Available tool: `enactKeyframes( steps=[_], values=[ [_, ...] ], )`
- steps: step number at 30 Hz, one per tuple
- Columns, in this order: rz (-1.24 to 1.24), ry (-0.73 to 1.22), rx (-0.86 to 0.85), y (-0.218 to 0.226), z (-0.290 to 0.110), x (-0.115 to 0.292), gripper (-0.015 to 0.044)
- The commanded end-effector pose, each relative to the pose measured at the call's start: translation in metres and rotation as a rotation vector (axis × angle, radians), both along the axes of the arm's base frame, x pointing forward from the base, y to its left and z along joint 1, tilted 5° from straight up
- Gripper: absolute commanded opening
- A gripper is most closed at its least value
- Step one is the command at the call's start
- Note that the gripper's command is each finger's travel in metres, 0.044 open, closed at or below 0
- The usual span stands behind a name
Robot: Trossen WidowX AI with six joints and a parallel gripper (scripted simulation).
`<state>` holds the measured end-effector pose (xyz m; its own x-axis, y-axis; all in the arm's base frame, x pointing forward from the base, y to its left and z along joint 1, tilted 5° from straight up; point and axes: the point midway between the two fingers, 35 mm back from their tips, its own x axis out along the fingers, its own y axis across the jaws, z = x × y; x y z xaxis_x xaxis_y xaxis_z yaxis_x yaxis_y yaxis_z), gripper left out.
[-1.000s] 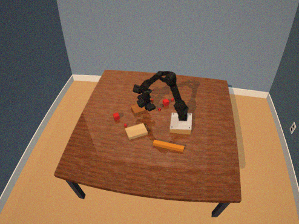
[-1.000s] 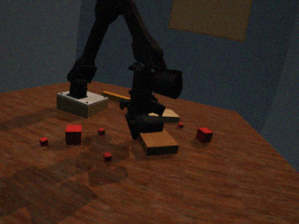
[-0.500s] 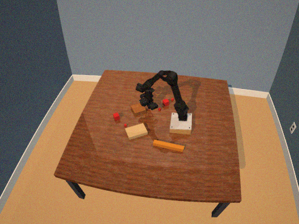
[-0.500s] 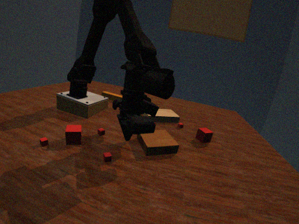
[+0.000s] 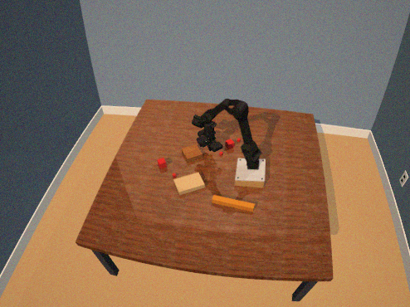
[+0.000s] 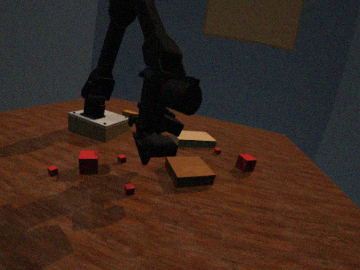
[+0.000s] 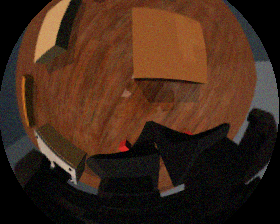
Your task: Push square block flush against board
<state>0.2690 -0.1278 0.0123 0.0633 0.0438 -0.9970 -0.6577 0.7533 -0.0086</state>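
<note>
A brown wooden bench [image 5: 266, 244] carries everything. On it the black arm [image 5: 242, 124] rises from a white base block [image 5: 261, 181], arches over and reaches down toward the middle of the bench. Near the base, on the side toward the bench's front edge, lies the long orange board [image 5: 232, 203], flat and well apart from the other pieces. Beside it, further left in the top view, lies a pale tan flat block [image 5: 189, 183]. The square block [image 5: 192, 152], a darker brown, lies flat behind the tan one, apart from it and well apart from the board.

The claw [image 6: 146, 156] hangs low just beside the square block, its dark fingers pressed together with nothing between them, tips pointing down at the bench. In the exterior view the tips stand close to one side of the block; whether they touch it cannot be told.

Two larger red cubes sit on the bench, one [image 6: 88, 161] near the claw and one [image 6: 245, 162] on the block's far side. Several tiny red cubes, among them one [image 6: 129, 189] in front of the claw, are scattered around.
</note>
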Motion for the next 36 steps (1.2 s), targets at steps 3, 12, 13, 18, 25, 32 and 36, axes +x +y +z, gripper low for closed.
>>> enactKeyframes(
  steps=[3, 12, 13, 18, 25, 32, 36],
  values=[
    [0.003, -0.03, -0.01, -0.004, 0.043, 0.001, 0.0],
    [-0.118, -0.026, 0.0, -0.008, 0.045, 0.009, 0.0],
    [-0.153, -0.025, 0.002, -0.009, 0.045, 0.012, 0.0],
    [-0.325, -0.02, 0.016, -0.014, 0.048, 0.024, 0.0],
    [-0.566, -0.012, 0.036, -0.021, 0.051, 0.041, 0.0],
    [-0.807, -0.003, 0.056, -0.027, 0.053, 0.057, 0.0],
    [-0.946, 0.002, 0.067, -0.031, 0.054, 0.066, 0.0]
  ],
)
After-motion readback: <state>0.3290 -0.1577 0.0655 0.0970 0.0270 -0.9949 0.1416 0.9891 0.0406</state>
